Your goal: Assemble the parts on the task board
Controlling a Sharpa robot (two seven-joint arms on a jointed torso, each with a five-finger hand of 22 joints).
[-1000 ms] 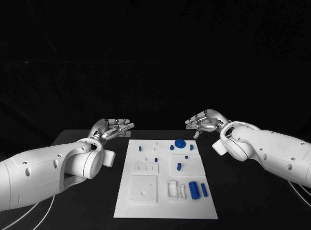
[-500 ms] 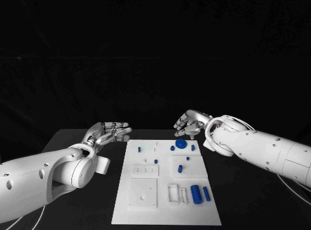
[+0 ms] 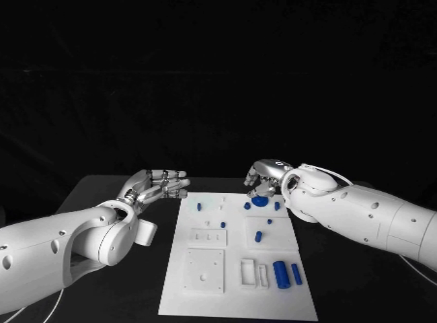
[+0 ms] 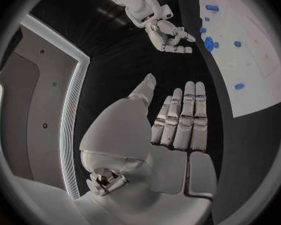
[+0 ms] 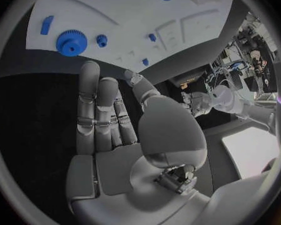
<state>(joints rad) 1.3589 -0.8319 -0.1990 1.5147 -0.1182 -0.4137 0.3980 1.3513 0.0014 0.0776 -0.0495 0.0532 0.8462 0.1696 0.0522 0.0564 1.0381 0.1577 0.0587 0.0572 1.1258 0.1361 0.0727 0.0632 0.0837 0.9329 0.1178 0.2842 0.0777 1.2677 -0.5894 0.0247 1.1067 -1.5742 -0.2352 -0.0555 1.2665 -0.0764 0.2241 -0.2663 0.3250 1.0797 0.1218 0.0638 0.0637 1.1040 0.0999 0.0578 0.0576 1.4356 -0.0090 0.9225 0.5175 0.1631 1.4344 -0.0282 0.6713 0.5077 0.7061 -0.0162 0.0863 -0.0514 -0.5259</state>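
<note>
Lowered since a moment ago, the right hand [image 3: 265,176] hangs empty, fingers bent, just above the blue gear [image 3: 260,200] at the task board's [image 3: 207,296] far end, whose teeth the right wrist view resolves, while the left hand [image 3: 159,183] waits open-fingered beside the board.

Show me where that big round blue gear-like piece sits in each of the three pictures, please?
Head view: the big blue gear lies at the far end of the task board, just under the right hand.
Left wrist view: the gear lies on the board beside the right hand.
Right wrist view: the gear lies near the board's edge, beyond the fingertips.
Shared landmark: the small blue gear next to it.
</note>
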